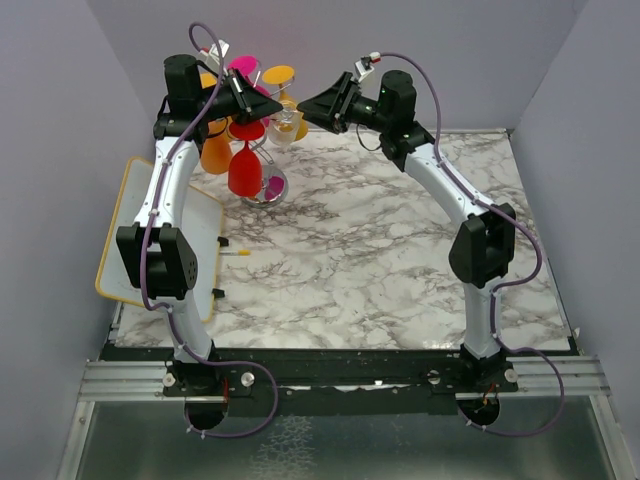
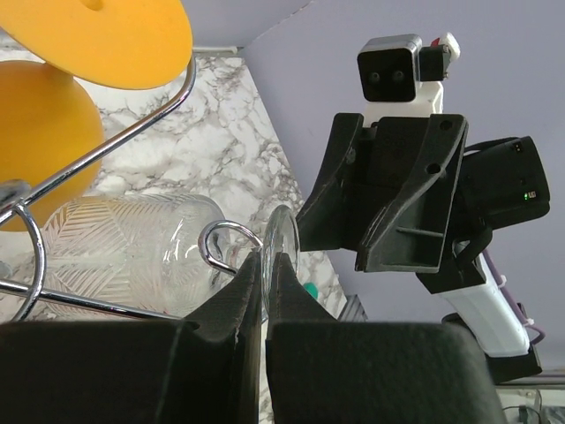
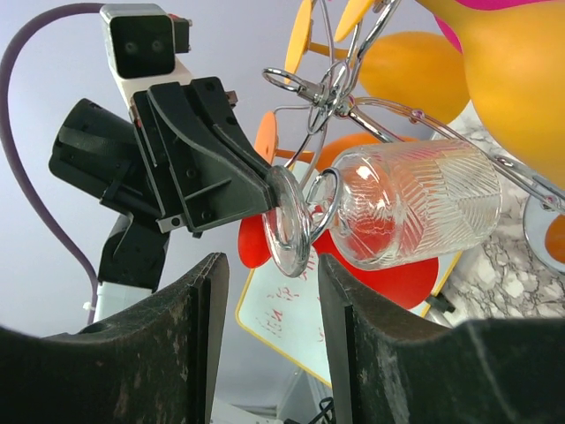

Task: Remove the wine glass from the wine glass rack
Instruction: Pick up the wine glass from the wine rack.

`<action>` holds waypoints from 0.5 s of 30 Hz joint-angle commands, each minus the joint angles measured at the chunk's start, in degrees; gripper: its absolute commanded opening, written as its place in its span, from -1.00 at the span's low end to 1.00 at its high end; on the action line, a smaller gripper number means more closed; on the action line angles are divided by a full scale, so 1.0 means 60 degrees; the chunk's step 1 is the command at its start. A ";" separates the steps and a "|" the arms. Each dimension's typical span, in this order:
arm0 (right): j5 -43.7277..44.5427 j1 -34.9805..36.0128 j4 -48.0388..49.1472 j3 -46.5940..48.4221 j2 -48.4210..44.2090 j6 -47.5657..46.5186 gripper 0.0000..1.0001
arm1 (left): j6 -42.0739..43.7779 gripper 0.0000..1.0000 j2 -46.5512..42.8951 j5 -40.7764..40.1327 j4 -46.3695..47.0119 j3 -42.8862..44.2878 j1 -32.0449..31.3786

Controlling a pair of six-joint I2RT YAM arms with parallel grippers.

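The clear, patterned wine glass [image 3: 415, 199] lies tilted on a curled arm of the chrome wine glass rack [image 3: 331, 93], at the back left of the table. My left gripper [image 2: 267, 258] is shut on the thin round foot [image 2: 282, 234] of this glass. The stem is still held in the wire hook. My right gripper [image 3: 265, 274] faces the left one from the right, open. The lower rim of the foot [image 3: 287, 221] dips just into its gap and touches neither finger. In the top view both grippers [image 1: 275, 108] [image 1: 303, 110] meet at the glass [image 1: 287, 125].
Other glasses hang on the rack: a red glass [image 1: 244, 170], an orange glass [image 1: 215, 150] and a pink glass [image 1: 243, 65]. The rack's round base [image 1: 265, 190] stands on the marble table. A yellow-edged whiteboard [image 1: 160, 230] lies at the left, with a marker [image 1: 235, 253] beside it.
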 commanded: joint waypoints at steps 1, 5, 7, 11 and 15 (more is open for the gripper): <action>-0.0156 0.0124 -0.0290 0.0294 0.0204 -0.0283 0.00 | 0.0563 -1.00 -0.0002 -0.0162 -0.0418 0.0142 0.0114; -0.0298 0.0260 -0.0548 0.0677 0.0488 -0.0327 0.00 | 0.0530 -1.00 0.0060 -0.0171 -0.0396 0.0278 0.0114; -0.0374 0.0319 -0.0492 0.0775 0.0634 -0.0245 -0.03 | 0.0530 -1.00 0.0054 -0.0170 -0.0374 0.0280 0.0118; -0.0453 0.0354 -0.0359 0.0896 0.0780 -0.0106 -0.16 | 0.0530 -1.00 0.0043 -0.0170 -0.0334 0.0217 0.0114; -0.0333 0.0353 -0.0244 0.0752 0.0672 -0.0048 -0.57 | 0.0552 -1.00 0.0032 -0.0171 -0.0313 0.0179 0.0114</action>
